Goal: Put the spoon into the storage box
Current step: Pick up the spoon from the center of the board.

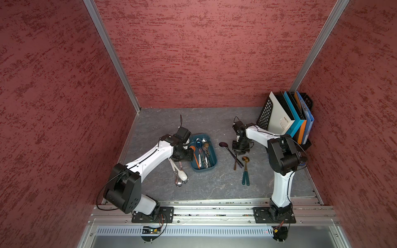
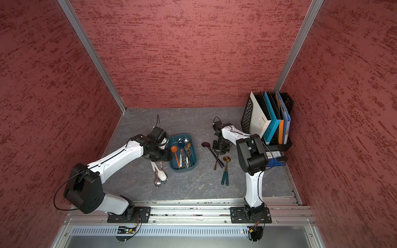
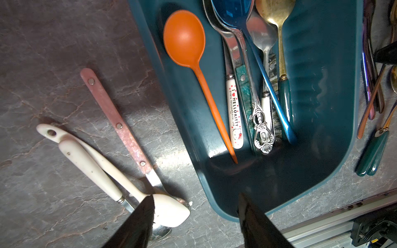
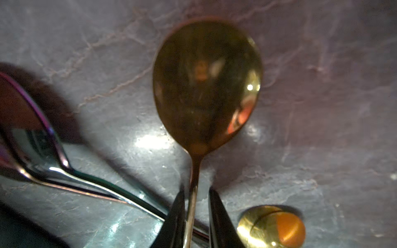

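Right jaws straddle one gold spoon, grip unclear; left jaws gape empty by one storage box.

Red textured walls, aluminium corner posts. Grey marbled tabletop. Black mesh file rack holds binders.

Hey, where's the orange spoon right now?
In a top view the orange spoon lies inside the teal storage box, along its wall on the robot's left, next to the Hello Kitty handle.

Left gripper jaws wide apart; right gripper jaws nearly together.
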Controlling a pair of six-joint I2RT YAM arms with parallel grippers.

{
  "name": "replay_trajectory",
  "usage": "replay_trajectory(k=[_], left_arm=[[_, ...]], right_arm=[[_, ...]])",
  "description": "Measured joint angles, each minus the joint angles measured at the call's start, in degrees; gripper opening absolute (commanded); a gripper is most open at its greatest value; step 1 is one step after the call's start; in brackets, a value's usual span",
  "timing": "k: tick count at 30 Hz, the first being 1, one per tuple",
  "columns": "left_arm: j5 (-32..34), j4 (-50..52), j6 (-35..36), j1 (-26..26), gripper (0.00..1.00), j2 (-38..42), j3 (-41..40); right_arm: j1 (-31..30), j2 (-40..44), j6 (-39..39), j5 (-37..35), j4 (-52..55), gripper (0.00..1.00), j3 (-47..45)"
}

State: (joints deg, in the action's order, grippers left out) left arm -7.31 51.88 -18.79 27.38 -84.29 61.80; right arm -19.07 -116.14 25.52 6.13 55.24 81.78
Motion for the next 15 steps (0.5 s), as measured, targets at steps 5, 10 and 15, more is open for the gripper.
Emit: replay_trajectory(k=[5,10,15], left_arm=[[0.0,0.0,0.0,0.0,0.65,0.0,0.0],[0.1,0.0,0.0,-0.1,0.65,0.0,0.0],[0.3,-0.1,0.0,-0.5,0.65,0.1,-0.2]], right_arm=[[0.0,0.0,0.5,-0.6,0.1,0.13,-0.1],[0.0,0.0,0.6,-1.2,0.3,0.09,-0.1],[0.0,0.0,0.6,-1.3,0.3,0.06,-0.1]])
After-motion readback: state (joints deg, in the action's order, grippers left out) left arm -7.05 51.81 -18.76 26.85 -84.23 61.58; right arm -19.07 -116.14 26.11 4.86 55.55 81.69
